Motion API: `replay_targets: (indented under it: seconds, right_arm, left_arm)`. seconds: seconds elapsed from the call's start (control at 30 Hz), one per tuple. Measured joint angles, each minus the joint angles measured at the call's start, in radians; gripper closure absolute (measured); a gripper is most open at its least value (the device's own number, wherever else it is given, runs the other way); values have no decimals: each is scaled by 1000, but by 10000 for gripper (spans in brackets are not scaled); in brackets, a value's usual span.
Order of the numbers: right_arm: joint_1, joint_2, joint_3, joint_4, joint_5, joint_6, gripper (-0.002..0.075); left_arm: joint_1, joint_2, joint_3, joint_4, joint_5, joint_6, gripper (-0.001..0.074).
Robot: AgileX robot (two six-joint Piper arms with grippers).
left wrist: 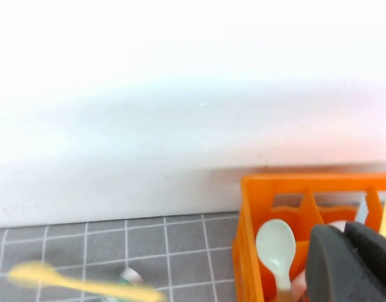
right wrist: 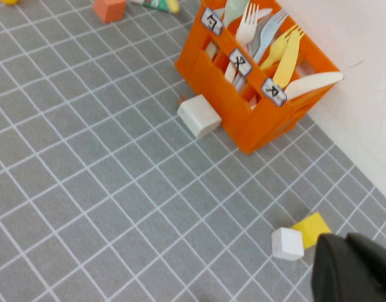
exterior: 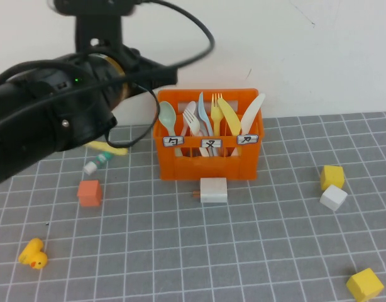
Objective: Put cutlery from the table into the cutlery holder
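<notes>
On crate point(exterior: 209, 160) front, three Chinese labels point(exterior: 210, 143).

The robot's left arm, a bulky black limb trailing black cables, reaches in from the near left and fills the upper left of the high view, its wrist raised well above the worktop. The left gripper point(left wrist: 353, 264) shows in its own wrist view with dark fingers point(left wrist: 331, 267) pressed together, holding nothing. The right gripper point(right wrist: 356, 270) appears only in its own wrist view, apparently closed and empty, raised above the worktop.
</notes>
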State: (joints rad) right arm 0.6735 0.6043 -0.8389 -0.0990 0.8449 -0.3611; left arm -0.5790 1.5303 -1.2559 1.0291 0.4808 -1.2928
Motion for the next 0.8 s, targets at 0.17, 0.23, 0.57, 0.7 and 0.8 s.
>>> replay_targets:
  seconds: [0.17, 0.23, 0.57, 0.7, 0.8]
  right_arm:
    - [0, 0, 0, -1, -11, 2, 727]
    - [0, 0, 0, -1, -13, 2, 727]
    - [0, 0, 0, -2, -13, -11, 727]
    - [0, 0, 0, -2, -13, -50, 727]
    - [0, -10, 5, 2, -13, -85, 727]
  left_arm:
    - [6, 0, 0, -23, 37, -56, 734]
    - [13, 0, 0, -57, 59, -51, 734]
    - [182, -18, 62, -663, 27, 484, 734]
    - [183, -124, 71, -811, -11, 726, 734]
    - [183, -250, 94, -816, -82, 761, 734]
